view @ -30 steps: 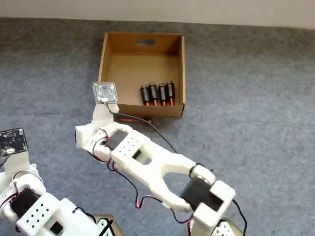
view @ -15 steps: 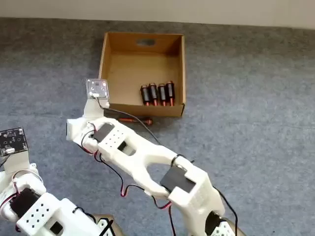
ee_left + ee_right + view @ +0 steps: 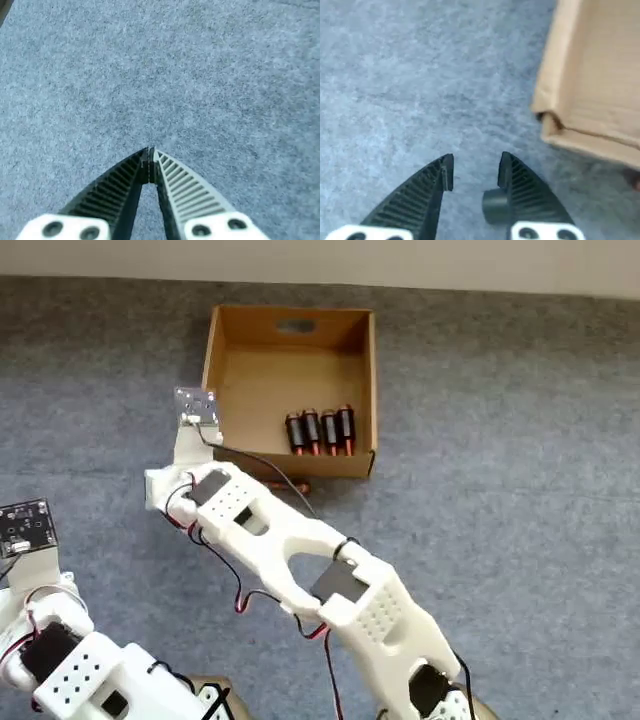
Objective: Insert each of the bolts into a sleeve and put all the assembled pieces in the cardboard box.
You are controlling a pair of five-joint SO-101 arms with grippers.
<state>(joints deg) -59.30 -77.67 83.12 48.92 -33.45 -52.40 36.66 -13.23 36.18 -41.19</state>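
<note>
The cardboard box [image 3: 222,348] stands at the back of the carpet, and several assembled black-and-red pieces [image 3: 320,431] lie in a row against its front wall. A red bolt [image 3: 303,486] lies on the carpet just in front of the box, mostly hidden under the right arm [image 3: 260,525]. My right gripper [image 3: 475,167] is open above the carpet by the box's front-left corner [image 3: 555,112]. A black sleeve [image 3: 495,205] rests against the inner side of one finger. My left gripper [image 3: 150,155] is shut and empty over bare carpet.
Grey carpet covers the whole table. The left arm [image 3: 60,660] is folded at the near left corner. The right arm crosses the middle diagonally from the near right. A dark reddish end [image 3: 635,179] shows beside the box wall.
The right arm has stretched out and swung its wrist to the left and farther back, toward the box's front-left corner, now covering most of the red bolt. The left arm has not moved.
</note>
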